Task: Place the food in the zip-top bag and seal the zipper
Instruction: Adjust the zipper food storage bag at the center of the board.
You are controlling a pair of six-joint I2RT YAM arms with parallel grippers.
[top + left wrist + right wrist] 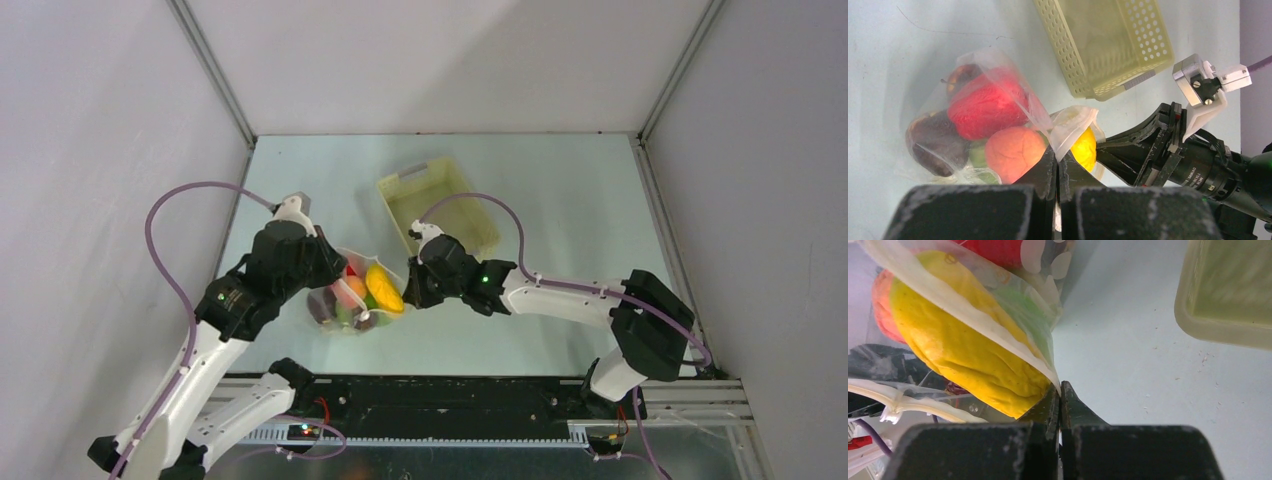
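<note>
by my reading the food (988,107) is bagged and only sealing is left. left gripper (1058,172): jaws clamped on the zip-top bag (345,308) at its 10 o'clock. banana (963,360) lies by the unpressed zipper (978,325). right gripper (1060,397): jaws pinch the 3 o'clock edge. basket (395,185), at 1 o'clock, shows nothing inside.

The bag (350,302) is hemmed in by the left gripper (1057,165) on one side and the right gripper (1060,391) on the other. Passage behind it is narrowed by the basket (400,182). Open table (580,200) is left at the far right.
</note>
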